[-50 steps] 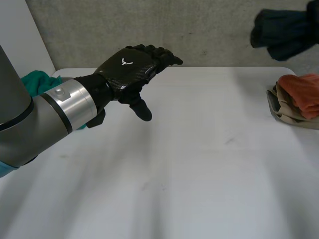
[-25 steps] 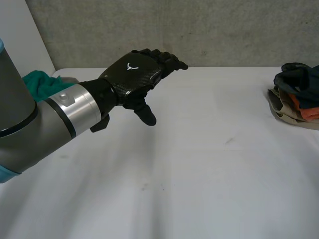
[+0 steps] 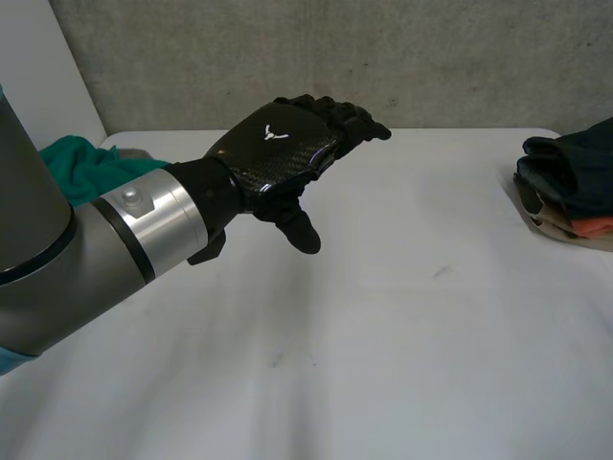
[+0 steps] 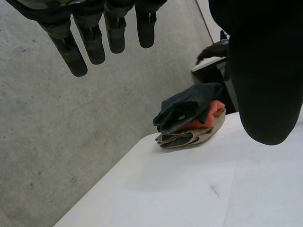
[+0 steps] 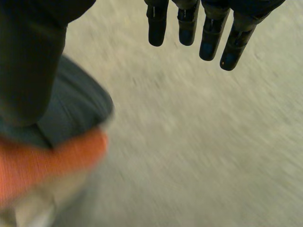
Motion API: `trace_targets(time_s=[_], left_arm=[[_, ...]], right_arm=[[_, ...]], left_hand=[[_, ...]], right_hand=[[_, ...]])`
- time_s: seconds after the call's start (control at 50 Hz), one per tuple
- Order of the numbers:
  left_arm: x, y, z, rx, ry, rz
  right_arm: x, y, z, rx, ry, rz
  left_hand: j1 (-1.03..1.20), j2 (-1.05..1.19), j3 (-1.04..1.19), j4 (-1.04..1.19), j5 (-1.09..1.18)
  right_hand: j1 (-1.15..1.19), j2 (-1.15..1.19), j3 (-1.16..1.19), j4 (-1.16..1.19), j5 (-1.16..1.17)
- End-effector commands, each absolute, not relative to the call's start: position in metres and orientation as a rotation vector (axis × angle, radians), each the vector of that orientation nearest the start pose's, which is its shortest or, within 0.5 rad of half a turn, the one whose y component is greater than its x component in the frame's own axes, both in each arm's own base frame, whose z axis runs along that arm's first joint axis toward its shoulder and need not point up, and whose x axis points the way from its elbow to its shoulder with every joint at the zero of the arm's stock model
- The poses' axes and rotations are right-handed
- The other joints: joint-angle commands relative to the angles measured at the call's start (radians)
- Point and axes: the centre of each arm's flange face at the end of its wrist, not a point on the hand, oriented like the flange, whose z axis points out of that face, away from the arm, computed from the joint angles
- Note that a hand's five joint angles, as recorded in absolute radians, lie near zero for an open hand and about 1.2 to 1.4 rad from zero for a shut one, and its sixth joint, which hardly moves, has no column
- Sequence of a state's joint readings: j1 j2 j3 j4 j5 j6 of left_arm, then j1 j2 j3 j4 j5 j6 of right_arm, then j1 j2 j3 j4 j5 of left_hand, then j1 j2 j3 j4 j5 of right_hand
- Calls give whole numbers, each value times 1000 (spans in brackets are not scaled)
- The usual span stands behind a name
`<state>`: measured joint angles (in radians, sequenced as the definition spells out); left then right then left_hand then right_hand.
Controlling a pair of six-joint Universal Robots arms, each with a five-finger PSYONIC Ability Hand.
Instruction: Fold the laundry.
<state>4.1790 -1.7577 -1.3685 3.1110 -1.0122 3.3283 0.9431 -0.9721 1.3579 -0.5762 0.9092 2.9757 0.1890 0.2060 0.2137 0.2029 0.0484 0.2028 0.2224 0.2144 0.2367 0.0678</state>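
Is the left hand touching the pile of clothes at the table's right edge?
Apart. The head view shows the left hand above the table, with a bare stretch between it and the pile of clothes.

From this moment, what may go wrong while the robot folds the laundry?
1. The clothes pile sits at the table edge; pulling the dark garment might drag the orange cloth and beige cloth off.
2. The open right hand is moving fast beside the stacked clothes, so it may catch two pieces together.
3. The teal cloth lies right by the left arm; a swing of the open left hand could push it.
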Motion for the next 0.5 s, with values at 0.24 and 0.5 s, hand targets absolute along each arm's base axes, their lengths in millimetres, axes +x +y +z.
trace_targets(time_s=[0.24,0.5], left_arm=[[-325,-197,316,-1102,-1485,1694],[-291,-260,335,-844,-1595,2102]], right_arm=[[-126,-429,323,-60,2482,-3024],[163,-357,328,-727,1609,-2672]], left_hand=[[10,-7,-15,-4,-24],[-5,-22,-30,-19,-39]], right_hand=[[-28,-48,-40,-62,-68],[-28,-48,-40,-62,-68]])
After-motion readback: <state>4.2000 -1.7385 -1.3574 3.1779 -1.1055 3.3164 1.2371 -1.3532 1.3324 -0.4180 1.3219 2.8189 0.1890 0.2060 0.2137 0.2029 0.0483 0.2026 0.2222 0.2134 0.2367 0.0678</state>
